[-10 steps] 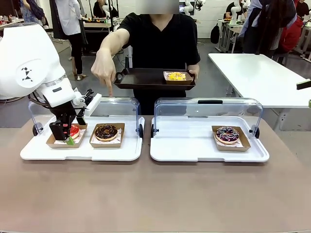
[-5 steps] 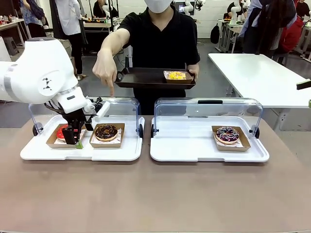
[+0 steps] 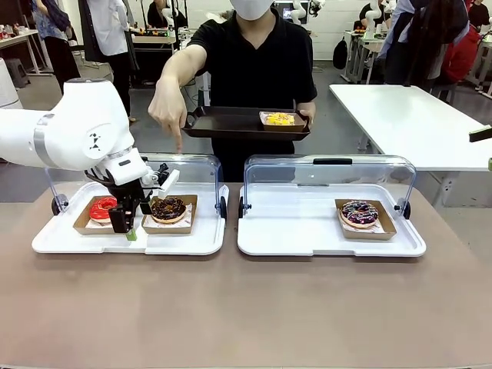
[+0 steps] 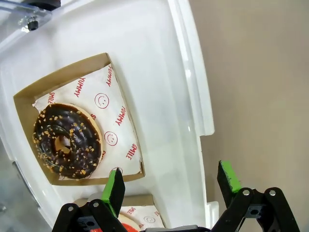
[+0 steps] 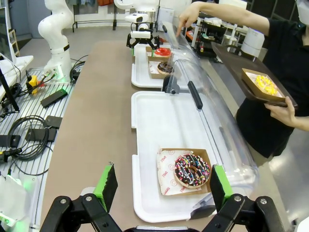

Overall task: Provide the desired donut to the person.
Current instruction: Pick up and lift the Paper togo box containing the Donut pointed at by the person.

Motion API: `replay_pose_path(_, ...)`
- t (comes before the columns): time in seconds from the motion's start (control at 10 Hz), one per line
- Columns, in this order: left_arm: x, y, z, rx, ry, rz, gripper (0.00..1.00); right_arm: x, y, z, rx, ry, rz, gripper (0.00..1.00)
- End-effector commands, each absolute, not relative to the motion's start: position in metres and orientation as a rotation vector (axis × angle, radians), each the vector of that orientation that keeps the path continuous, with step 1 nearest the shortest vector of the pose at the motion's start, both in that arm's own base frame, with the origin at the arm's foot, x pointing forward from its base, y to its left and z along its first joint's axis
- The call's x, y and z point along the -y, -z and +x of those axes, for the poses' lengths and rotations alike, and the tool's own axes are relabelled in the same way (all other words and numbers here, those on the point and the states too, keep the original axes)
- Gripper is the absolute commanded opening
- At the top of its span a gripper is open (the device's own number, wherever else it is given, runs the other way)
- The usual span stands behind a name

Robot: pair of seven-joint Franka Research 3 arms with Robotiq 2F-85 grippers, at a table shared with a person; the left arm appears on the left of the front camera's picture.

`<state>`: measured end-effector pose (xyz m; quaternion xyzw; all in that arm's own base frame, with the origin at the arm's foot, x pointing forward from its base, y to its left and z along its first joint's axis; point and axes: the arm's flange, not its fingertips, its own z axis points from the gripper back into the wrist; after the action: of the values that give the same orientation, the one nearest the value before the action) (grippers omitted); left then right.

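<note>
My left gripper (image 3: 127,227) hangs wide open and empty at left centre of the front view, between the red donut (image 3: 102,207) and the chocolate donut (image 3: 167,207). The person's hand (image 3: 167,114) points down at the chocolate one, I reckon. I'm lining up the pick. Next I shift right, drop over its box (image 3: 169,229) and close.

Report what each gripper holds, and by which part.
Nothing is held. The left gripper hangs open beside the chocolate donut; the right gripper is open too.
</note>
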<state>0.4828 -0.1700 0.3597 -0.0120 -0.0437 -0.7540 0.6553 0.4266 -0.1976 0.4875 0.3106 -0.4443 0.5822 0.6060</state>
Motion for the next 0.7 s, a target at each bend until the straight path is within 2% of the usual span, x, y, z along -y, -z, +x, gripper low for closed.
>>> replay_pose_path(0.0,0.173,-0.351,0.491,0.115,1.700,-0.013,1.00,0.199,-0.486,0.425,1.028,-1.373,0.721,1.00)
replay_pose_path(0.6,0.177,-0.335,0.497,0.105,1.692,-0.015,1.00,0.199,-0.486,0.425,1.028,-1.373,0.721,1.00)
